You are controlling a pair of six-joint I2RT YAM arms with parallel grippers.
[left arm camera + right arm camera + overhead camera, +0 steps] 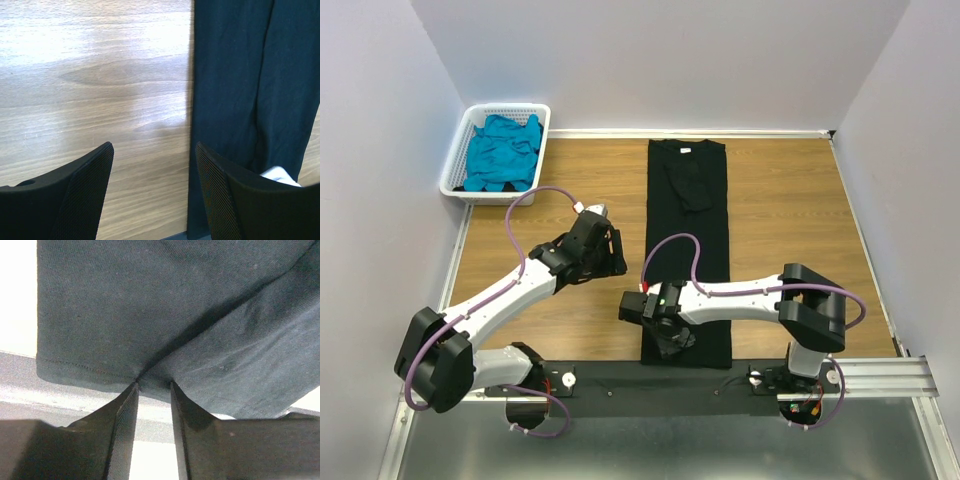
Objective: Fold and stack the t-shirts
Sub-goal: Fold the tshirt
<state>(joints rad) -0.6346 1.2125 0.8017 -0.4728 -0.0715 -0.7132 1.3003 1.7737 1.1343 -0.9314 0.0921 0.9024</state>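
The black t-shirt (688, 230) lies folded into a long narrow strip down the middle of the table, collar at the far end. My right gripper (675, 340) is at its near hem, and in the right wrist view the gripper (152, 385) has narrowed jaws with a gap still showing. The hem of the shirt (150, 305) bunches into a crease right at the fingertips. My left gripper (612, 262) hovers left of the strip. It is open (152, 150) over bare wood, with the shirt's left edge (230, 75) beside its right finger. A teal t-shirt (502, 152) lies crumpled in the basket.
The white slotted basket (542, 140) stands at the far left corner against the wall. A metal rail (720, 375) with the arm bases runs along the near edge, just in front of the shirt's hem. Walls close in the table on three sides.
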